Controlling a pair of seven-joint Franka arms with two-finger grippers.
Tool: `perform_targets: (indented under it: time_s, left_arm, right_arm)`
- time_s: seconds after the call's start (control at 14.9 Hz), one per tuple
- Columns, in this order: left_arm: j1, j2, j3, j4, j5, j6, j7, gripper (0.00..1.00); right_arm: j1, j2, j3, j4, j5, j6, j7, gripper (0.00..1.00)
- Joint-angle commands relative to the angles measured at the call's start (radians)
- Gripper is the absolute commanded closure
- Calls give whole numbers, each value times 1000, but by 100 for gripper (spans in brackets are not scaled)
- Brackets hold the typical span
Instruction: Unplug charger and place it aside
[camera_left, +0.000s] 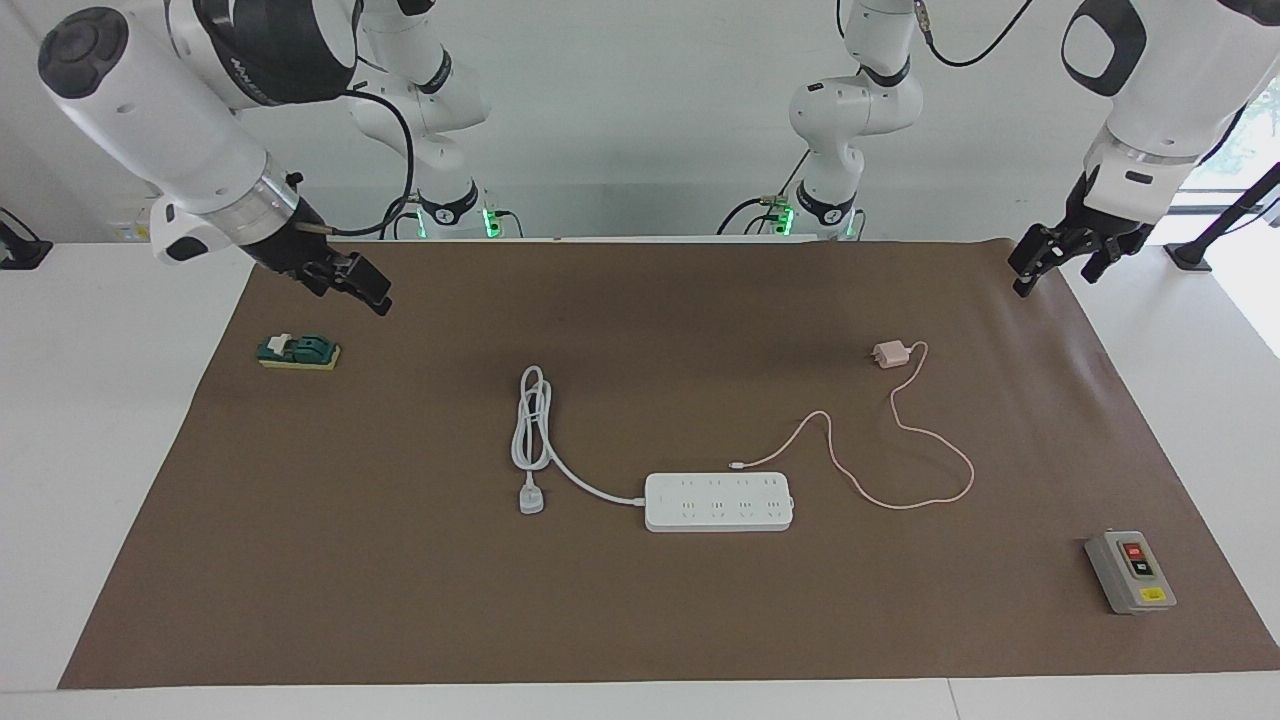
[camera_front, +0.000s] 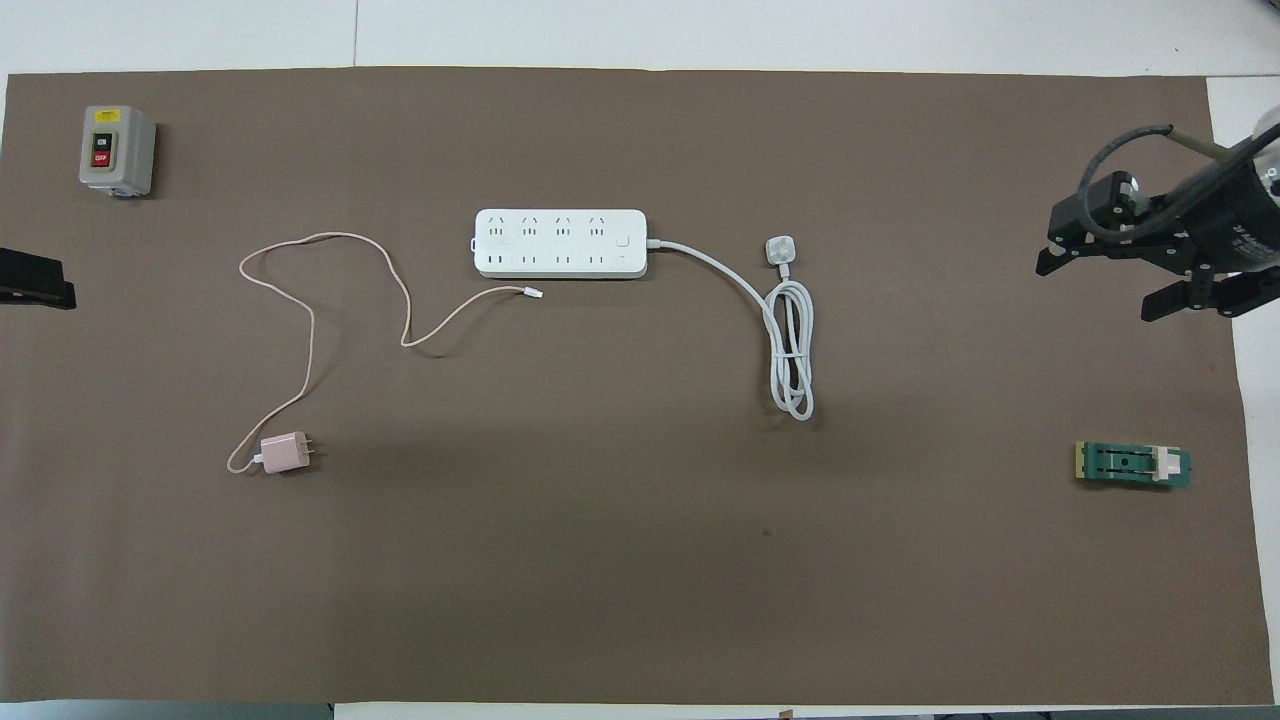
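Note:
The pale pink charger lies on its side on the brown mat, toward the left arm's end and nearer to the robots than the white power strip. Its prongs are free of any socket. Its thin pink cable loops across the mat, and the cable's free end lies just beside the strip. My left gripper is open and empty over the mat's edge at its own end. My right gripper is open and empty over the mat's other end.
The strip's thick white cord is coiled, with its white plug lying on the mat. A grey switch box stands at the left arm's end. A green knife switch lies on the robots' side of the right gripper.

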Motion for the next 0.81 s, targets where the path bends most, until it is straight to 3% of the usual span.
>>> perform_targets:
  time_s: [0.0,0.2,0.27,0.61,0.74]
  left_arm:
    - [-2,34,-11,107,-17,-59,14,0]
    - [-7,28,-14,101,-14,-83,14,0]
    - [-19,18,-16,80,-14,-96,14,0]
    - [-73,-22,-16,19,-51,-103,17,0]
    - [-77,-37,-16,0,-63,-101,40,0]
  right_arm:
    - [-32,-98,55,-109,-99,19,-135,0]
    - [-208,-121,279,-120,-194,21,-156,0]
    - [-238,-133,312,-123,-197,21,-158,0]
    - [-229,-139,312,-130,-196,50,-167,0]
    - [-232,-176,306,-177,-197,74,-234,0]
